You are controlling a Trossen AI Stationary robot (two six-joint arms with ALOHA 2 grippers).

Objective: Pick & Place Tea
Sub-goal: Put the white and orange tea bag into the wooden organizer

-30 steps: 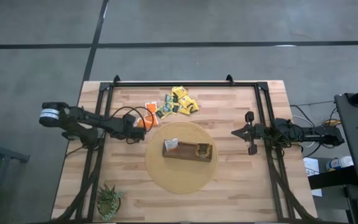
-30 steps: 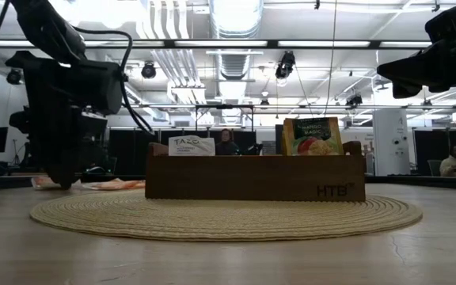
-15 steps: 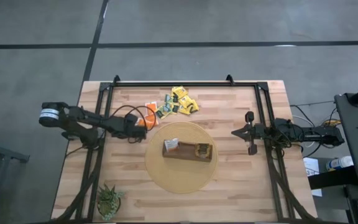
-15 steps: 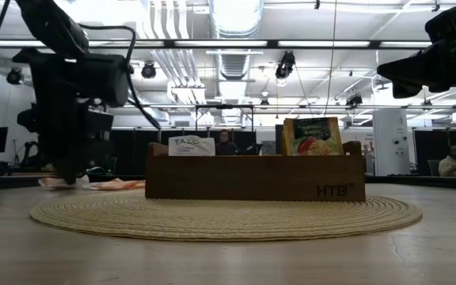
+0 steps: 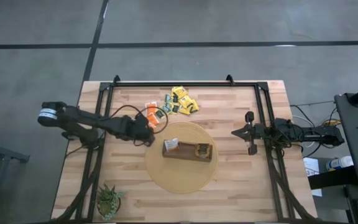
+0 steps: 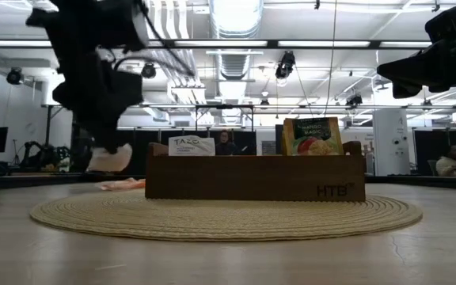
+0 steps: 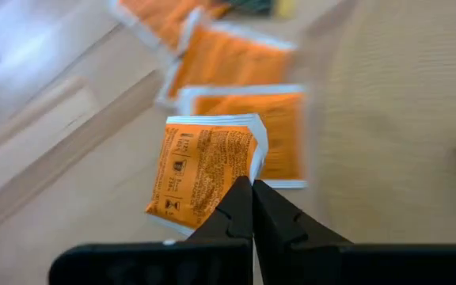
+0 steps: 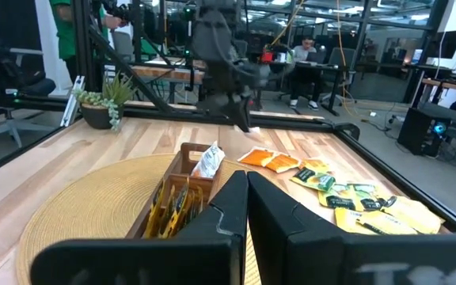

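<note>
2 dark arms reach over the wooden table [image 5: 229, 180], 1 from each side. The left gripper [image 7: 252, 186] is clenched on the corner of an orange tea sachet [image 7: 204, 170] and holds it off the surface, just above the rim of the round woven mat [image 5: 179, 177] and beside the long brown box [image 5: 188, 151]. In the low view the pinched sachet [image 6: 109, 160] hangs clear of the table under the left arm. Below it, in the left wrist view, more orange sachets [image 7: 244, 67] lie flat on the wood next to the mat. Farther along the table's far edge sits a loose heap of yellow and dark green sachets [image 5: 182, 102]. The box stands in the middle of the mat with a few sachets upright in its compartments. The right gripper [image 5: 248, 133] waits at the table's right side, well apart from the box, its fingers pressed together on nothing. 1 small potted plant [image 5: 109, 200] stands at the near left corner
</note>
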